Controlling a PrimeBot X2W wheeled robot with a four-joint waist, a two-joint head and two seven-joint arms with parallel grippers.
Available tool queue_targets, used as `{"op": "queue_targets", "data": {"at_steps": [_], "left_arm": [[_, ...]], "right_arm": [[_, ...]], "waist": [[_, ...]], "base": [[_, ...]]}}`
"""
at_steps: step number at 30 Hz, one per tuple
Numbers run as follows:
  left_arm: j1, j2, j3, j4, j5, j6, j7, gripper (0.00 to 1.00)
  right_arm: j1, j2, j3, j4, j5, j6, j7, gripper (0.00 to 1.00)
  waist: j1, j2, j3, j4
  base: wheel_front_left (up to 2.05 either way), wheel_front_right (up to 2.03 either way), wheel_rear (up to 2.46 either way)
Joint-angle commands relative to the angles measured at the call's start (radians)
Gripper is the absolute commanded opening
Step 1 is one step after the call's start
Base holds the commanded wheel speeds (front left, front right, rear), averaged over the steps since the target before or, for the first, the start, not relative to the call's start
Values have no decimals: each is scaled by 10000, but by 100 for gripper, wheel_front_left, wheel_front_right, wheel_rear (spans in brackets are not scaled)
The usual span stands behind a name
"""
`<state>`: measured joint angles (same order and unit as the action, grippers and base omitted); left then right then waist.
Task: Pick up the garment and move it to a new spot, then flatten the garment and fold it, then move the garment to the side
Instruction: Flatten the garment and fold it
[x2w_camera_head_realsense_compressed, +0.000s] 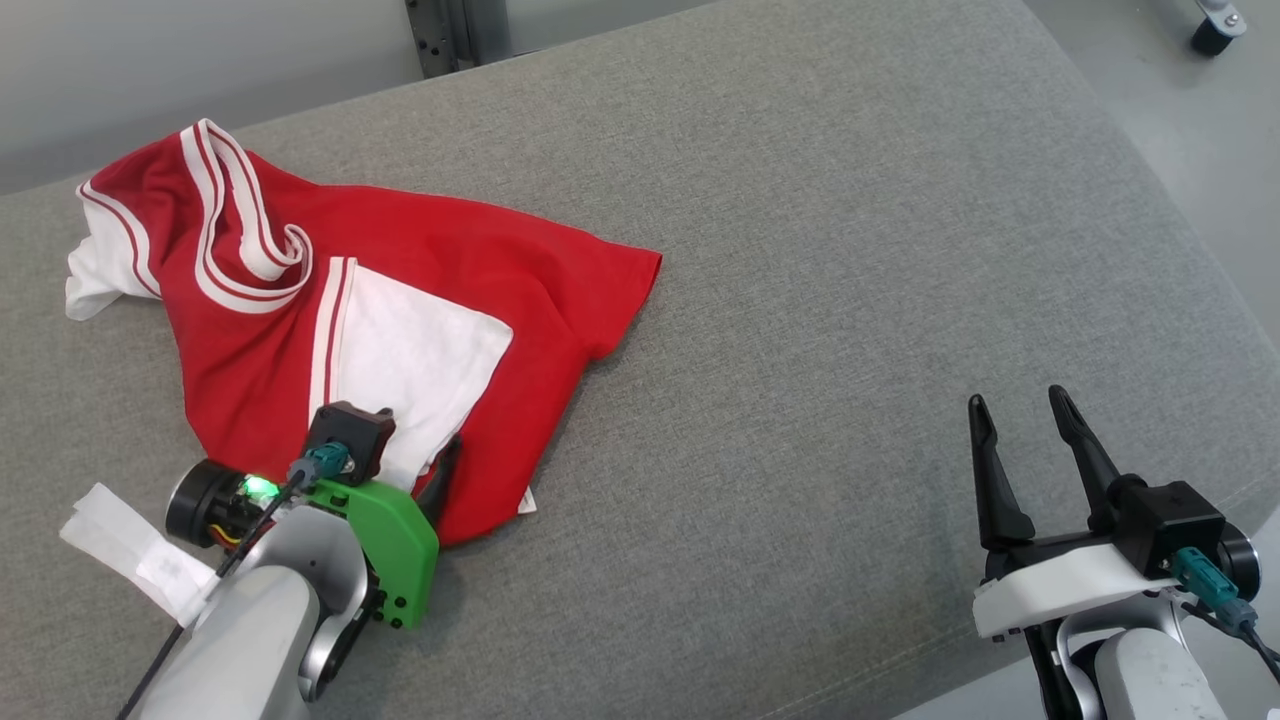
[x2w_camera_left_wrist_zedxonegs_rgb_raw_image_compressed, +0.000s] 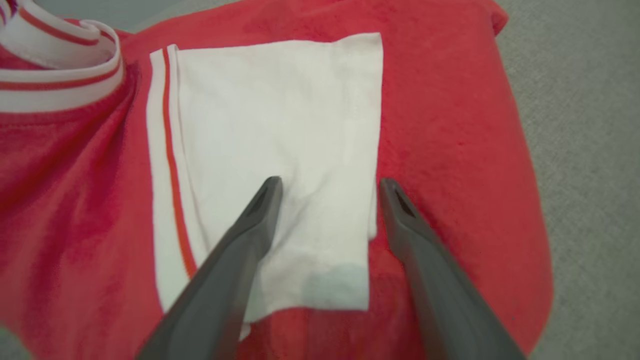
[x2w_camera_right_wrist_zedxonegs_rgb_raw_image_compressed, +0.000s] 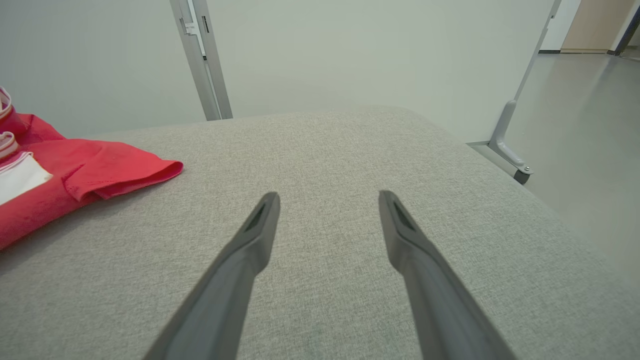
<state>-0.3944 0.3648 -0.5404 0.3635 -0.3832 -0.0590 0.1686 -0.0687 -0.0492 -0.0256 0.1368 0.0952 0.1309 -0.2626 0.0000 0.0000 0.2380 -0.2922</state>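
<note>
Head view: my left gripper (x2w_camera_head_realsense_compressed: 425, 470) sits over the near edge of the red-and-white shirt (x2w_camera_head_realsense_compressed: 420, 250), left on the grey cushion (x2w_camera_head_realsense_compressed: 800, 300). My right gripper (x2w_camera_head_realsense_compressed: 1017, 398) is spread, empty and well apart. Left wrist: fingers (x2w_camera_left_wrist_zedxonegs_rgb_raw_image_compressed: 250, 235) parted astride the white panel's (x2w_camera_left_wrist_zedxonegs_rgb_raw_image_compressed: 275, 125) edge, perhaps touching. Right wrist: bare cushion ahead, shirt at left.

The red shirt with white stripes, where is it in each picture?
Head view: the red cotton shirt with white striped trim lies upper left on the grey fabric surface.
Left wrist view: it covers most of the picture.
Right wrist view: it sits at the left edge.
Shared landmark: its white rectangular panel with a red stripe.
</note>
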Motion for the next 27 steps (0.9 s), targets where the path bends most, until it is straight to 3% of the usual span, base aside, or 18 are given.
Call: {"op": "queue_targets", "data": {"at_steps": [1,3,4,8,12,14,17,23,27], "left_arm": [[-148,133,0,108,114,144,-28,57],[-151,150,-26,240,133,193,-3,5],[-175,162,6,283,129,219,-51,0],[-205,88,359,227,-127,454,-505,0],[-63,51,1301,-143,-622,1107,-1345,0],[25,232,1861,-456,-797,1514,-1795,0],[63,577,2515,-1108,-1033,1712,-2091,0],[236,1439,3402,-2860,-1877,1379,-1574,0],[140,2062,3235,-3855,-2009,853,-903,0]], "right_arm": [[-134,-24,-28,-5,33,-3,-35,100],[-133,-23,-58,-9,48,-3,-35,100],[-128,-23,-63,-6,55,-3,-35,100],[-61,-23,-134,9,58,-3,-35,100],[131,-23,-189,69,-16,-3,-35,100],[225,-23,-199,82,-83,-3,-35,100],[291,-24,-218,71,-173,-3,-35,100],[473,-24,-139,105,-99,-3,-35,100],[629,-24,-17,162,32,-3,-35,100]], "waist": [[0,0,12,-28],[0,0,14,-48],[0,0,10,-56],[0,0,-64,-33],[0,0,-306,55],[0,0,-505,104],[0,0,-786,145],[0,0,-1179,57],[0,0,-1284,-44]], "base": [[0,0,0],[0,0,0],[0,0,0],[0,0,0],[0,0,0],[0,0,0],[0,0,0],[0,0,0],[0,0,0]]}}
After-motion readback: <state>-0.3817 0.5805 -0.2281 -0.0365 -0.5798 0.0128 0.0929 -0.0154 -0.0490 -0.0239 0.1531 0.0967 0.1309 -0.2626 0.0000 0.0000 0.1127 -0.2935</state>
